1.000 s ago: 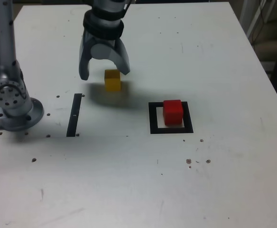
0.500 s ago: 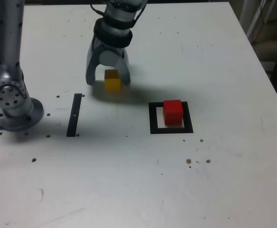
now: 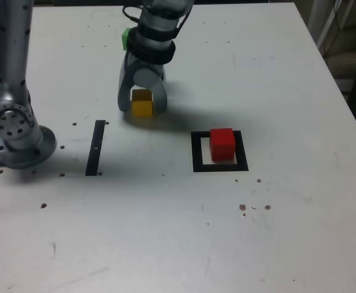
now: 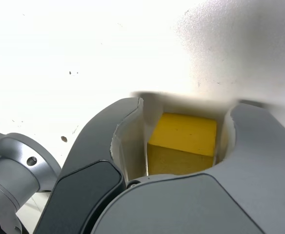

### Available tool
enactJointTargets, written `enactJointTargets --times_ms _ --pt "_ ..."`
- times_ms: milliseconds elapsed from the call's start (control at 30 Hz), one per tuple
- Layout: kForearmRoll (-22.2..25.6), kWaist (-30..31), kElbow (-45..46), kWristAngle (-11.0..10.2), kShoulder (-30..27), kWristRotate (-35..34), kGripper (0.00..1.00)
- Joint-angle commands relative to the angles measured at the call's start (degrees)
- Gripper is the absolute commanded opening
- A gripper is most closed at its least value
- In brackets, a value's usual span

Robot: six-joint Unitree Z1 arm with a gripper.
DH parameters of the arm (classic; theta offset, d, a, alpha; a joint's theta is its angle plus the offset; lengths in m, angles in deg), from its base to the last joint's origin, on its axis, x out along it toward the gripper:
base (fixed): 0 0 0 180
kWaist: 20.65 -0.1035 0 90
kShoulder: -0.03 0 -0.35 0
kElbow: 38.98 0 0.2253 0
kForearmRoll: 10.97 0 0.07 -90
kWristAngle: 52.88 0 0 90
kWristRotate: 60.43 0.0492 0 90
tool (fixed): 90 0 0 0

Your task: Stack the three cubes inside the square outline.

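**Jaws around the yellow cube, red one waiting in the square**

Exterior view: the gripper [image 3: 141,105] stands over the yellow cube [image 3: 142,105], one finger on each side, the cube resting on the table [image 3: 178,232]. The jaws are narrow, a little wider than the cube at most; whether they press on it cannot be told from here. The red cube [image 3: 222,144] sits inside the square outline [image 3: 195,152], well apart toward the exterior view's right. The green cube [image 3: 125,38] peeks out behind the arm. A thin black strip [image 3: 95,148] lies near the arm's base [image 3: 16,137].

Wrist view: the yellow cube [image 4: 184,144] sits between the fingers [image 4: 128,141]. A slim gap seems to remain on one side, so I would not call it a firm hold yet.

Risks, as a judgement: the cube looks slightly turned against the fingers, so closing could twist it or pinch a corner, and it might slip on lifting. A crooked grip would make it land askew on the red cube and tumble off.

The table is white, scuffed and dotted with small dark specks. Beyond its far edge the room is dim, with pale fittings at the exterior view's right.
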Motion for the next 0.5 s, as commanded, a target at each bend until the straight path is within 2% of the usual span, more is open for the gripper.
enactJointTargets --times_ms 0,467 --pt "0.04 0.07 -0.16 0.15 0.23 0.18 0.34" --pt "0.13 0.19 -1.41 0.85 0.38 0.83 0.33"
